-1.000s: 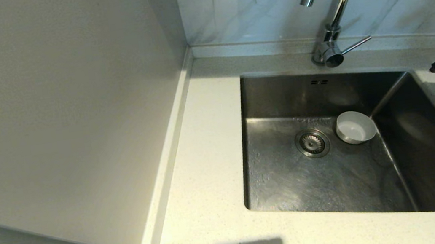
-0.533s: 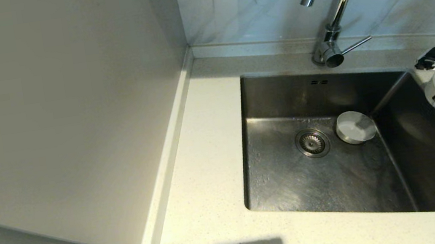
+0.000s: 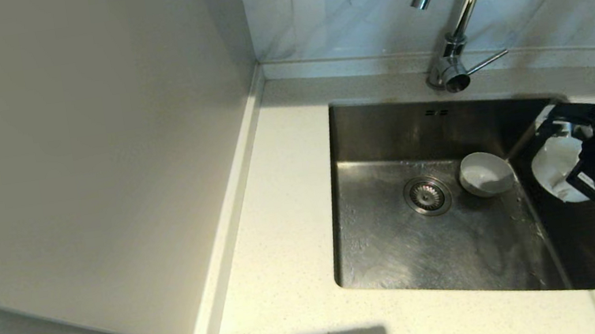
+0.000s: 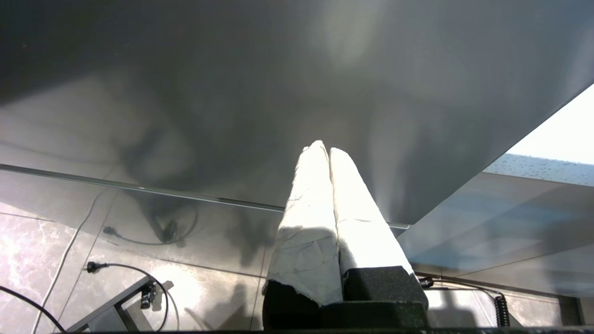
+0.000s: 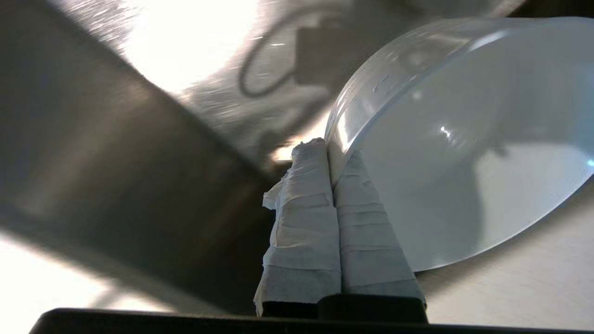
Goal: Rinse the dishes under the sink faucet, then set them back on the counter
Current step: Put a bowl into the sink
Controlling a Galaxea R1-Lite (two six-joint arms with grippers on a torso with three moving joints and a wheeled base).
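While a white bowl (image 3: 486,173) sits beside the sink (image 3: 402,245) drain, the right end effector (image 3: 566,152) — pinching a white bowl's (image 3: 557,171) rim — hangs over the sink's right side.

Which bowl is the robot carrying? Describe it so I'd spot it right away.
Find the steel sink. Over its right side, the right gripper is shut on the rim of a white bowl, held tilted in the air. The other bowl sits on the sink floor beside the drain.
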